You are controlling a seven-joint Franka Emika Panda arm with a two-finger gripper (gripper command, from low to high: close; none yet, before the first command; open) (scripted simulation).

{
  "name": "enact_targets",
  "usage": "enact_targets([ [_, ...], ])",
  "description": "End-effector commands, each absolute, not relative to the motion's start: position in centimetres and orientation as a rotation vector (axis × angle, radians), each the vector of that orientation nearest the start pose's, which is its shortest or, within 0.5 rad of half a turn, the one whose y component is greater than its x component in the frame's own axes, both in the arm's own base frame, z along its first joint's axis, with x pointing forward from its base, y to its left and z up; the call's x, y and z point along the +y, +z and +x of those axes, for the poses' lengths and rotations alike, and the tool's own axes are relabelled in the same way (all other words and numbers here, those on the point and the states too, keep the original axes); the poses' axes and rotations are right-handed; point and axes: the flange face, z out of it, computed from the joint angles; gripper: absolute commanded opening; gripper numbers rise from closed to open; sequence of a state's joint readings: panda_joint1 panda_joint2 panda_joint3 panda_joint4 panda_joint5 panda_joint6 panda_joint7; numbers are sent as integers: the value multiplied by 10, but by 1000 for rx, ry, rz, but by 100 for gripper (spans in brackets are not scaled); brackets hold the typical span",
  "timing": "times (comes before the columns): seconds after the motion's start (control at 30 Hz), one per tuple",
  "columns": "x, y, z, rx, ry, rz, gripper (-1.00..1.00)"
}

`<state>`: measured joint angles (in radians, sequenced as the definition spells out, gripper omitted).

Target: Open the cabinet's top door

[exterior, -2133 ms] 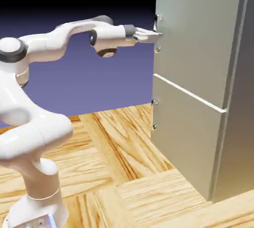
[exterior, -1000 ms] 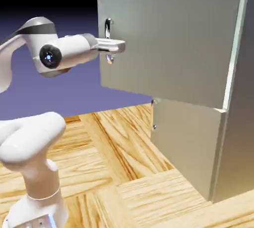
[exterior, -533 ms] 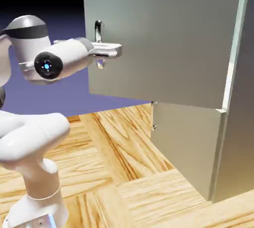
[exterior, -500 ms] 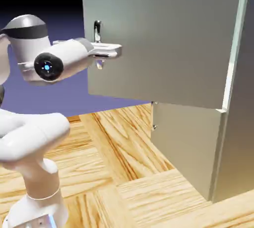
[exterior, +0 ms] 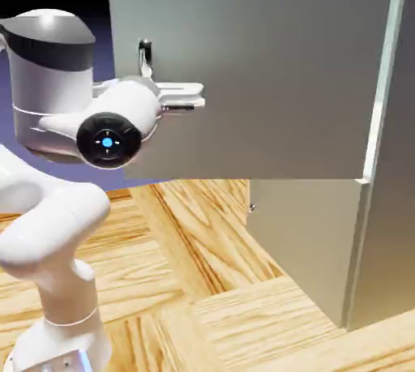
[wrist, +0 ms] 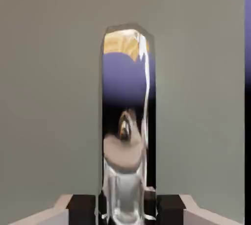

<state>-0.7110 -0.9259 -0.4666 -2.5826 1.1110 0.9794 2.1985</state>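
Two grey jaws (wrist: 125,204) are clenched on the handle (wrist: 125,136), a slim upright bar of mirror-bright silver that fills the gap between them in the hand view; its polished face shows warped patches of violet, black and wood-orange. In the exterior view the jaws (exterior: 197,95) lie level, pressed against the lower part of the handle (exterior: 144,57), whose top rises above them. Directly behind the jaws is the top door (exterior: 259,70), a large flat panel of plain matte grey metal, standing swung out from the cabinet (exterior: 393,160) with its handle edge towards the arm. No writing or label shows on it. Below the jaws and further off, the shorter lower door (exterior: 304,241) sits flush in the tall grey box. Behind the jaws the rounded, glossy white arm (exterior: 49,224) carries a dark band near its top. Underneath lies the worktop (exterior: 194,289), patterned in warm wood-grain blocks.
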Motion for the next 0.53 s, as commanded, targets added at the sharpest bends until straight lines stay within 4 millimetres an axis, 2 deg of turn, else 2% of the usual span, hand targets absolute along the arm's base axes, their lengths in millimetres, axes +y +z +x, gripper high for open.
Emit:
enact_targets([
  [0.0,-168,594,138,1764,1534,-404,-100],
  [0.33,-261,594,149,1766,1680,-609,-100],
  [0.47,-293,594,157,1763,1729,-682,-100],
  [0.5,-295,594,158,1763,1733,-688,-100],
])
